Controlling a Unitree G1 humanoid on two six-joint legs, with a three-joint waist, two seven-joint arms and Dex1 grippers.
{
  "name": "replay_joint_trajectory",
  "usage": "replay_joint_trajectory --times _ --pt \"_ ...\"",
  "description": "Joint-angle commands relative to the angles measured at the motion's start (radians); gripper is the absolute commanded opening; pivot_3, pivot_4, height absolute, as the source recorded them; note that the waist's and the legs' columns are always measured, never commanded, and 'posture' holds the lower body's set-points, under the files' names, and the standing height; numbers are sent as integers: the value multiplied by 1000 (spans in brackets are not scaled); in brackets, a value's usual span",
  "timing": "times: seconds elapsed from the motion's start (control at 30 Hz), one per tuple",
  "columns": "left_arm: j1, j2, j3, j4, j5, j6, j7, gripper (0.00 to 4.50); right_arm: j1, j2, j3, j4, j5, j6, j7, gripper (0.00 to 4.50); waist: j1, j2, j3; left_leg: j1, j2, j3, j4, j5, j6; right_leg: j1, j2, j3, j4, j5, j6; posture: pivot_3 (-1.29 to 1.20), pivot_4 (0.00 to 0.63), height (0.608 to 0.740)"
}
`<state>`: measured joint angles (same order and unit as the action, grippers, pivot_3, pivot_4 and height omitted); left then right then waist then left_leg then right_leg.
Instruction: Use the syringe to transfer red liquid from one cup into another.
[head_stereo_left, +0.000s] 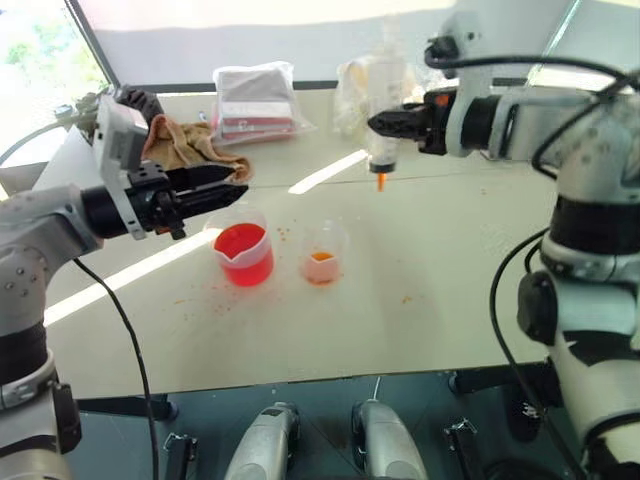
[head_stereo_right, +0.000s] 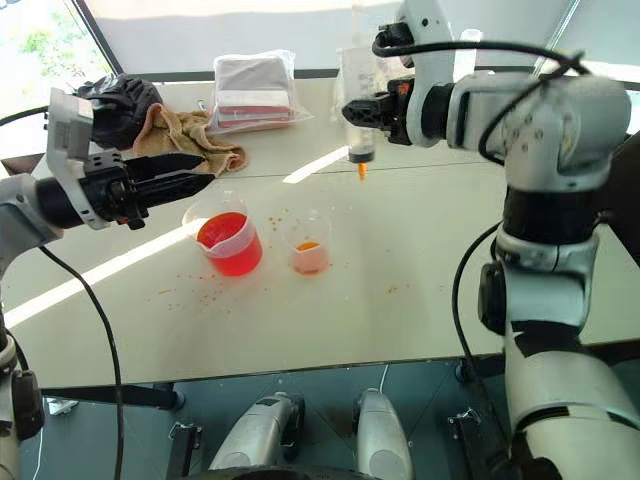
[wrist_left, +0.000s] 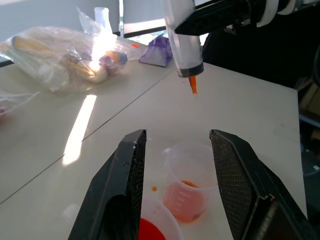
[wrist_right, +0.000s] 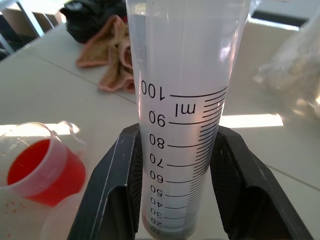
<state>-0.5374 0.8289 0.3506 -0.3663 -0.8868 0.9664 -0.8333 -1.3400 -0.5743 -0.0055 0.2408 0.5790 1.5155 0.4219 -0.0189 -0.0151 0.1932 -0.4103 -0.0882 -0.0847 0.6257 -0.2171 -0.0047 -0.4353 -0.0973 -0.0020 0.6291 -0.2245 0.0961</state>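
Syringe (head_stereo_left: 383, 150) clamped upright in right gripper (head_stereo_left: 385, 124).

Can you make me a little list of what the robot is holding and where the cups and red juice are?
right gripper: shut on the syringe, held upright above the table
syringe tip: orange, pointing down
left gripper: open, empty, above the beaker
beaker: holds red liquid
small cup: beside beaker, a little red liquid
spills: orange drops around the cups
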Motion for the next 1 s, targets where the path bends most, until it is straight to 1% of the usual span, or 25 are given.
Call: replay_joint_trajectory --times 0.03,0.13,0.23,0.33,0.5,0.83,0.87,0.9,0.93,1.0 --pt "25 35 43 -67 -23 -36 -9 2114 -70 -19 89 127 -48 10 55 1377 -2 0 0 0 0 1 -1 0 0 0 0 0 0 0 0 0 150 736" --pt "68 60 60 -113 -48 -40 -22 2114 -81 -25 184 202 -97 -28 103 1377 0 0 0 -1 0 1 -2 0 1 -2 0 0 0 1 3 0 150 736" --pt "126 108 72 -182 -72 -37 -59 2114 -61 -13 292 247 -118 8 149 1377 -1 0 0 -4 0 1 -2 0 1 -5 0 0 0 2 4 0 150 736" --pt "173 156 91 -217 -106 -29 -88 2114 -46 3 354 291 -145 31 166 1377 -1 0 0 -7 0 1 -2 0 1 -8 0 0 0 2 4 0 150 736" --pt "190 203 88 -215 -93 -61 -97 2114 -27 17 410 336 -183 20 193 1377 1 0 0 -8 -1 1 -1 0 1 -8 0 0 0 2 4 0 150 736" --pt "194 222 53 -206 -89 -91 -104 2114 -22 71 445 408 -230 29 227 1377 -1 0 0 -8 -1 1 0 0 1 -8 1 0 1 2 4 0 150 736" --pt "192 221 52 -205 -96 -89 -102 2141 -19 72 448 406 -232 29 229 2366 -1 0 0 -8 -1 1 0 0 1 -8 1 0 1 2 4 0 150 736" --pt "187 218 51 -201 -109 -83 -96 2141 -19 73 450 403 -235 30 232 2658 -1 0 0 -8 -1 1 0 0 1 -8 1 0 1 2 4 0 150 736" --pt "185 216 51 -199 -116 -81 -93 2141 -18 71 454 399 -235 30 238 3238 -1 0 0 -8 -1 1 0 0 1 -8 1 0 1 2 4 0 150 736" --pt "184 215 48 -197 -120 -84 -91 2141 -21 61 460 391 -237 26 252 4125 -1 0 0 -8 -1 1 0 0 1 -8 1 0 1 2 4 0 150 736"
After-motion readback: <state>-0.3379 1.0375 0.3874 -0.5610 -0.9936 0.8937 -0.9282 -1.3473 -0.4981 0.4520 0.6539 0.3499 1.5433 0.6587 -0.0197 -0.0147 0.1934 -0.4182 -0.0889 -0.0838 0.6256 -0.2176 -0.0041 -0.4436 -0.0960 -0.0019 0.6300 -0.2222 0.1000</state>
